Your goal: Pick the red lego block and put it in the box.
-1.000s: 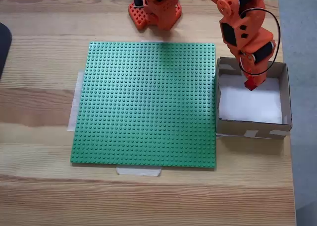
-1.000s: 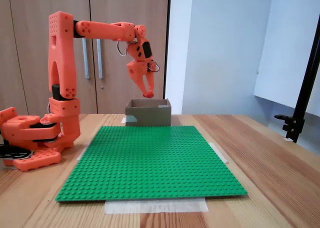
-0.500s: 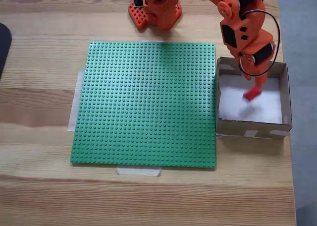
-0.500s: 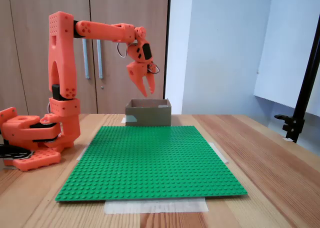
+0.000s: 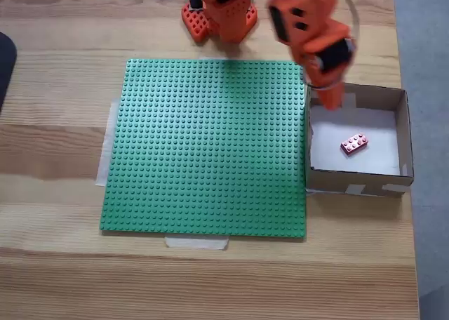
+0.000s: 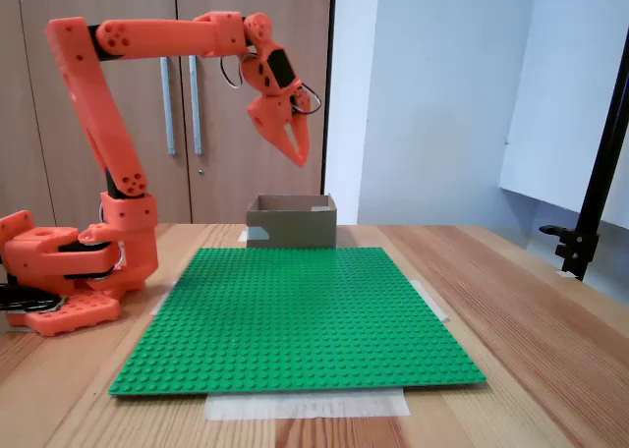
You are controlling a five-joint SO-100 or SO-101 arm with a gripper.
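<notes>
The claw (image 6: 297,153) hangs above the box (image 5: 403,134), fingers nearly together (holding nothing). The red lego block (image 5: 354,144) lies on the box's white floor. Retract upward, clearing the walls.

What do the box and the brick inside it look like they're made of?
The box looks like brown cardboard: matte walls, pale tape patches, and a white inside bottom, perhaps paper. The red lego block looks like moulded plastic with a slight sheen and rows of round studs on top.
</notes>
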